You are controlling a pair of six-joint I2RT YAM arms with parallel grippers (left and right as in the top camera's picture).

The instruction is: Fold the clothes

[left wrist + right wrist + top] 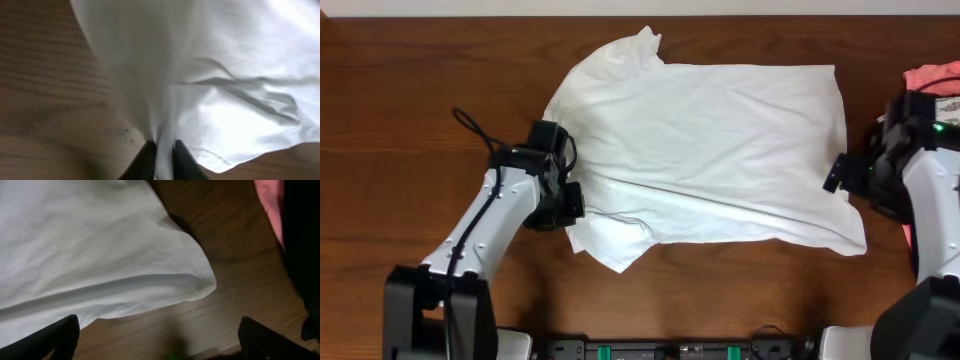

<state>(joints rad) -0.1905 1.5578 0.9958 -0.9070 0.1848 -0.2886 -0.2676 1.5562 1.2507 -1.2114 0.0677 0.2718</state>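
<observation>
White T-shirt (720, 150) lies spread on the wooden table (390, 120), neck end toward the left arm, hem toward the right arm. It is mostly flat, with one long diagonal crease across the near half and the near sleeve rumpled

Left gripper (165, 161): jaws almost together, a thin ridge of cloth pinched between them and tenting up from the pinch. It sits at the shirt's left edge, by the near shoulder

Right gripper (160, 342): jaws wide apart, nothing held. It hovers just off the near hem corner, which lies flat on the wood ahead of the fingers

Pink cloth (932, 75) at the far right, apart from the shirt

Judgement: first fold being set up
- anchor or take the hem corner with the right before the left pulls, or the thin cloth will slide
- lift the pinch low and draw it taut enough to pull out the diagonal crease
- lay the edge down parallel to the opposite side, and release only once it is flat
- keep the right arm's path off the pink cloth
</observation>
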